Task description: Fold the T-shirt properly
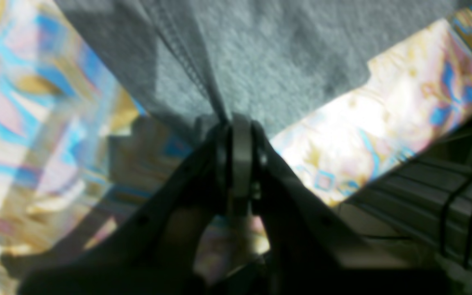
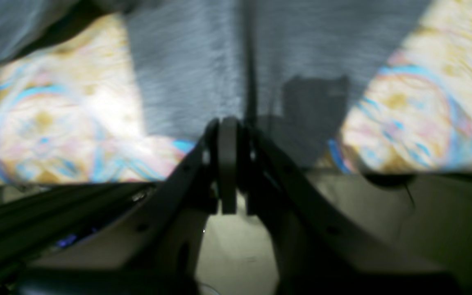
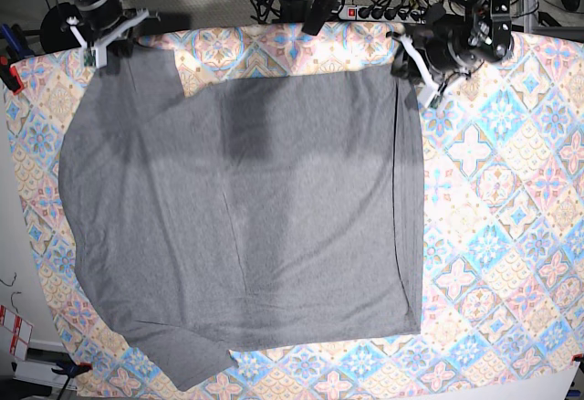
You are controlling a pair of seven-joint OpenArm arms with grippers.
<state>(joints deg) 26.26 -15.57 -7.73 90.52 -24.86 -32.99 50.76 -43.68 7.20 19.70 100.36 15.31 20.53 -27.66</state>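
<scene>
Only the patterned tablecloth [image 3: 511, 236] surrounds the T-shirt [image 3: 246, 217]; power strip [image 3: 370, 12] beyond.

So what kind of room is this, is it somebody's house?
Probably a robot lab or workshop, not a home. A power strip with tangled cables lies behind the table, clamps pin down the patterned tablecloth, and two robot arms hold a grey T-shirt.

Both arms are black with white brackets at the wrists. Left claw [image 1: 240, 123] and right claw [image 2: 228, 123]: dark curved fingers, grey centre pads.
</scene>
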